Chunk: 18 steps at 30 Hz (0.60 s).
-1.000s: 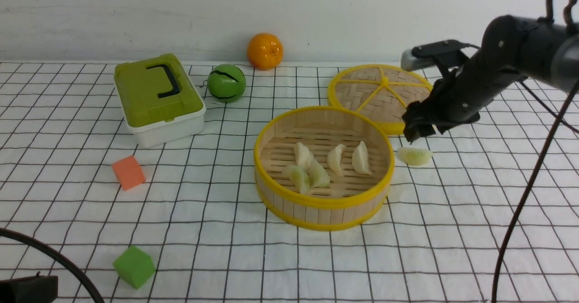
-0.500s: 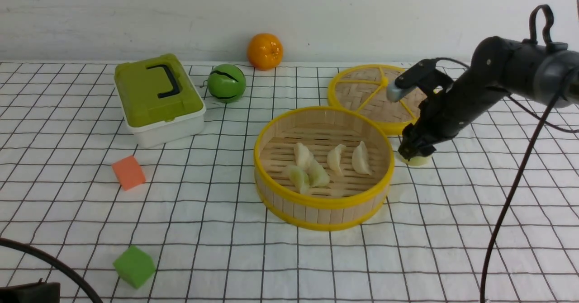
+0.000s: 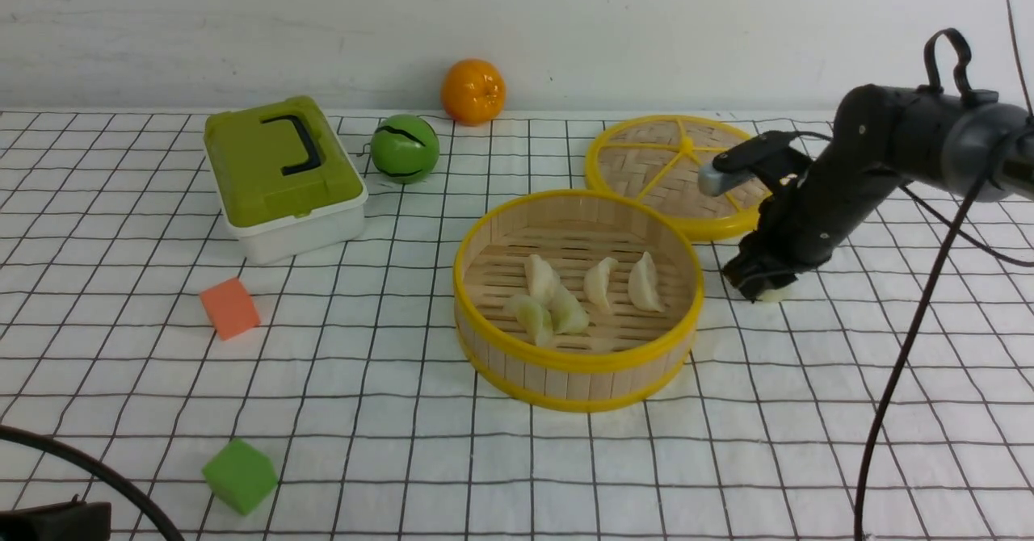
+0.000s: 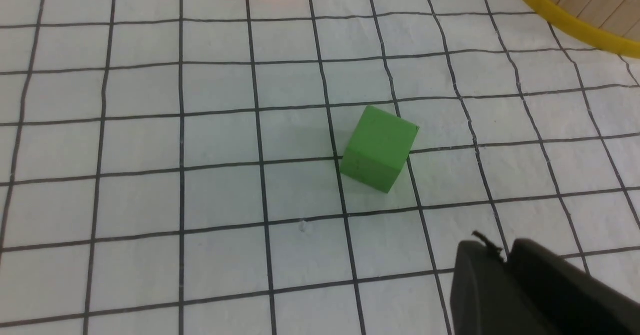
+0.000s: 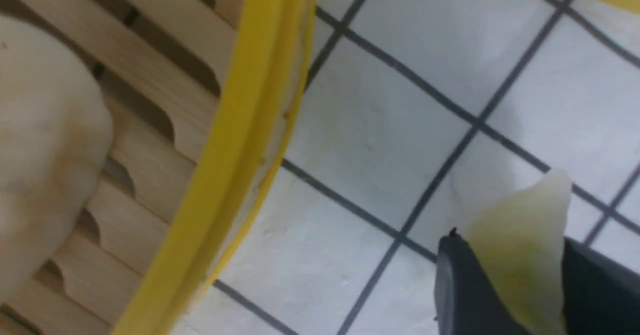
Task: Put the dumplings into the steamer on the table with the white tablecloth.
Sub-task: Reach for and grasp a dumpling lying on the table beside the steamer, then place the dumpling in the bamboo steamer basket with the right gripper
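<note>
White tablecloth [image 3: 388,460] with a black grid spreads wide; my right arm [image 3: 888,137] angles down from 3 o'clock, and my right gripper [image 3: 759,287] pinches a yellow-green dumpling [image 3: 774,294] low at the cloth, just beside the steamer [image 3: 577,363] at its 3 o'clock rim. Five dumplings [image 3: 598,283] lie inside, open cloth runs toward 5 o'clock, and the lid [image 3: 646,161] sits near at 1. Only the right wrist view shows my fingers [image 5: 465,285] flanking that dumpling, and the left wrist view shows my left gripper [image 4: 506,270] closed and empty near a green cube [image 4: 380,147].

White tablecloth [image 3: 323,412] carries a black grid, steamer [image 3: 577,361] is tan with yellow rims, dumpling [image 5: 520,255] pale yellow-green.
</note>
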{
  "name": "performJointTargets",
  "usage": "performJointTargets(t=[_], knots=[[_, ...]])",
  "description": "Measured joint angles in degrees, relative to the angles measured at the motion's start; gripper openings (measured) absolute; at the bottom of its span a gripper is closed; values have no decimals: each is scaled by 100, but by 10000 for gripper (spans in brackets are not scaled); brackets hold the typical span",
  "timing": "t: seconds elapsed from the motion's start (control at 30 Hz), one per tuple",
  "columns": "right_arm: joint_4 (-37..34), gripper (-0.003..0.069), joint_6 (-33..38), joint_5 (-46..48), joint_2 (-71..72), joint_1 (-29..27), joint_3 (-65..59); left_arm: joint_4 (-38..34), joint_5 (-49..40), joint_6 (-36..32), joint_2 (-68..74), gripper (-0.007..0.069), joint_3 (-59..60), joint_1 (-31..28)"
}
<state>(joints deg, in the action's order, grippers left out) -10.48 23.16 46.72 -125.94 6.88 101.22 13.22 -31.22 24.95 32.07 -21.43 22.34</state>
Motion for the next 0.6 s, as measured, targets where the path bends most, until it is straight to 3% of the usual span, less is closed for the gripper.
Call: performJointTargets(t=[0.17,0.23,0.43,0.6], knots=[[15,202,-938,408,458,0,138,0,0,0,0,74,0,0],[-500,202,-1377,770,835,51,182,0,0,0,0,76,0,0],[-1563,202,-1370,1273,1096,674,135,-49,12,0,-37,81,-18,0],[-1380,202,-1518,1097,905,1299,-197,-67,12,0,-384,85,-18,0]])
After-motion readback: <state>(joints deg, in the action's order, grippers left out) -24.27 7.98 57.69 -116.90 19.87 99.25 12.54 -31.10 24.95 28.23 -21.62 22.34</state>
